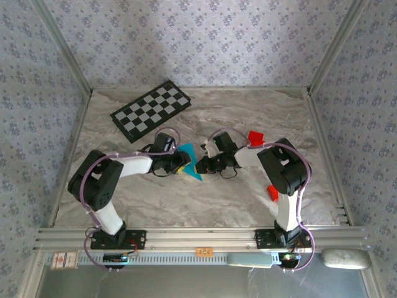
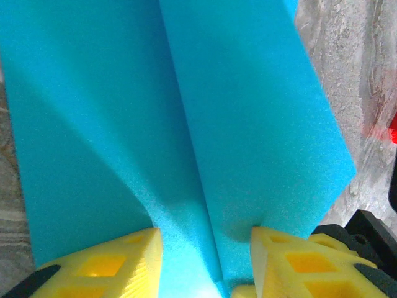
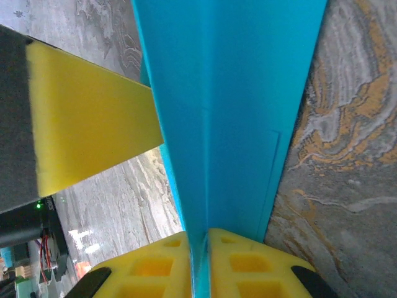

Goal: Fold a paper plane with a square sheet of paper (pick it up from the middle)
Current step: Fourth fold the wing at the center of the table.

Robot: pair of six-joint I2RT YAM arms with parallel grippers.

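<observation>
The paper plane [image 1: 193, 172] is a slim cyan shape with a centre crease, lying mid-table with its point toward the near edge. Both grippers meet over it. My left gripper [image 1: 180, 162] stands open, its yellow fingers [image 2: 133, 257] astride the raised crease of the cyan paper [image 2: 248, 124]. My right gripper [image 1: 202, 166] is shut on the upright fold of the plane [image 3: 236, 99], with the thin paper pinched between its yellow fingertips [image 3: 242, 261]. A yellow pad of the left gripper [image 3: 93, 118] shows beside the paper in the right wrist view.
A black-and-white checkered board [image 1: 152, 110] lies at the back left. One red block [image 1: 255, 136] sits behind the right arm, another [image 1: 272, 193] near its base. Metal frame rails and patterned walls bound the marbled table [image 1: 260, 105].
</observation>
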